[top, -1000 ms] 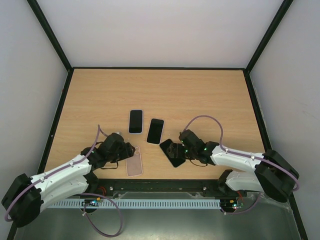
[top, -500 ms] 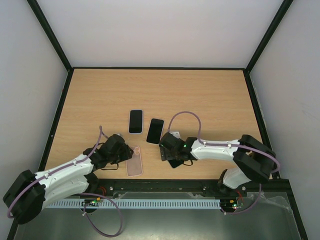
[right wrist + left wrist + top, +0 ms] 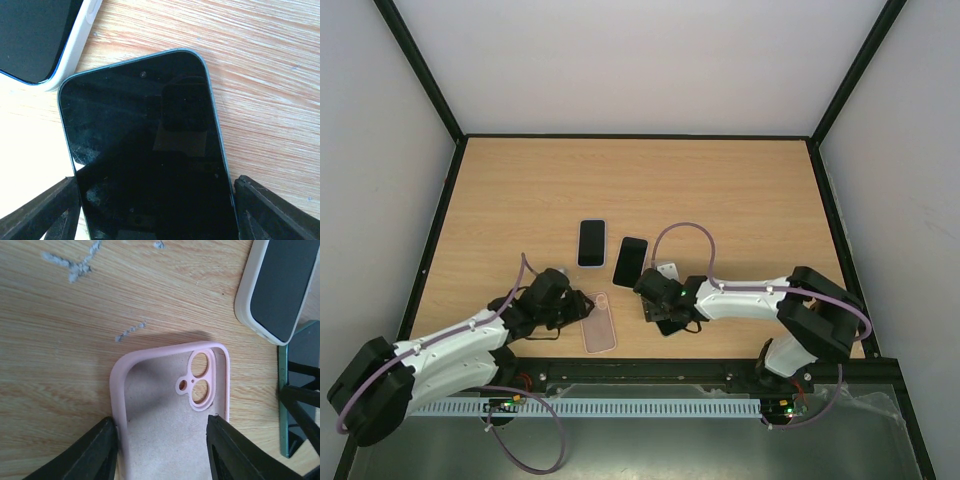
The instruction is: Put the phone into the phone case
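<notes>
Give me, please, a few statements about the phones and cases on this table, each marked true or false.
1. The left tool grips the pink case by its long edges. True.
2. The pink case holds a phone. False: it is empty, with its inside bare.
3. The right tool straddles a dark phone that lies screen up. True.
4. The phone in a white case lies nearer the arms' bases than the pink case. False: it lies farther out, beside the dark phone.
</notes>
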`<state>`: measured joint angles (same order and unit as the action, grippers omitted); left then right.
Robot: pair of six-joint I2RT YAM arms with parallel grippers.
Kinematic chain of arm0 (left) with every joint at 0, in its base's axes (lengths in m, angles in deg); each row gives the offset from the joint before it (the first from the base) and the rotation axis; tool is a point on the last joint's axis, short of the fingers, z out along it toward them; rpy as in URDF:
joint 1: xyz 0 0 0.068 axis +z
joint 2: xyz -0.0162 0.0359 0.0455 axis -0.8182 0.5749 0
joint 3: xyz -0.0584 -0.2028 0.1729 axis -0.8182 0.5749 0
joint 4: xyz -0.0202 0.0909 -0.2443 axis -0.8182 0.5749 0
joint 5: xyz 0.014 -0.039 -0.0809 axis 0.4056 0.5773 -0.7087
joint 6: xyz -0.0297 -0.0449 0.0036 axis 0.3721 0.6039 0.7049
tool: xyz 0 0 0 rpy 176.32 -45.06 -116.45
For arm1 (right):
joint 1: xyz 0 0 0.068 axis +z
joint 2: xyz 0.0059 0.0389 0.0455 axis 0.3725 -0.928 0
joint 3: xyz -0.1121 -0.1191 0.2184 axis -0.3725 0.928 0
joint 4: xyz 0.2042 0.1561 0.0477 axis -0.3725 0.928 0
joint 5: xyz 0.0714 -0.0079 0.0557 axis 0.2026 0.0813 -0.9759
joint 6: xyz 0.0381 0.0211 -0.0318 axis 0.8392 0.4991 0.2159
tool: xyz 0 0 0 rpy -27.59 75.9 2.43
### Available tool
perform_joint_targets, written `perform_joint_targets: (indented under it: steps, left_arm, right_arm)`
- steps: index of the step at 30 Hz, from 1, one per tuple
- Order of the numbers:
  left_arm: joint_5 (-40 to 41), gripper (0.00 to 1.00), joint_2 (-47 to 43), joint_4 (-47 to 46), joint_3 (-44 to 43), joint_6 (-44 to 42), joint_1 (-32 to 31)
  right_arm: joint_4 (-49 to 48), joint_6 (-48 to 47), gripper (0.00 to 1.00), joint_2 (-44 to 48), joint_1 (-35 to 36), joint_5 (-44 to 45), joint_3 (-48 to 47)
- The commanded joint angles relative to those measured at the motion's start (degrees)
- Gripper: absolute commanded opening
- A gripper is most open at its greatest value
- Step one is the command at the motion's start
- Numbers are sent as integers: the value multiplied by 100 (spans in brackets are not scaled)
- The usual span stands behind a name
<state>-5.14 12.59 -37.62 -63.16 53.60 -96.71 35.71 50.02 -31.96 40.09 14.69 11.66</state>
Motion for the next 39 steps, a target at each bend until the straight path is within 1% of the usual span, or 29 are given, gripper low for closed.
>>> perform_joint_targets:
  steps: [1,6,12,15,20,23,24,25,29,33,39]
  left_arm:
    - [-298,52,-102,-23,64,168,10]
    - [-515,59,-371,-101,152,312,5]
    - [-708,60,-424,-493,305,491,-14]
    - [-592,62,-649,-316,213,507,-12]
    - [-48,75,-1312,629,-137,384,91]
    - [99,86,-1605,1000,-257,280,247]
    - [95,91,-1673,1088,-287,244,304]
    - [85,93,-1708,1167,-313,205,363]
    - [72,99,-1738,1444,-413,44,524]
    - [168,100,-1747,1669,-558,-61,568]
    - [414,100,-1811,1970,-744,-203,585]
  right_arm:
    - [611,258,75,-48,8,114,308]
    - [413,489,71,246,2,-114,379]
    - [-25,819,69,677,1,-509,451]
    - [-316,1002,67,924,2,-737,506]
    - [-813,1272,66,1172,26,-1102,557]
    - [-705,1304,65,1080,54,-973,427]
    - [-485,1259,66,952,72,-767,338]
    - [-271,1217,68,842,90,-617,223]
    - [183,1091,75,482,285,-249,-102]
    - [603,946,83,59,455,113,-352]
    - [807,815,87,-372,519,322,-407]
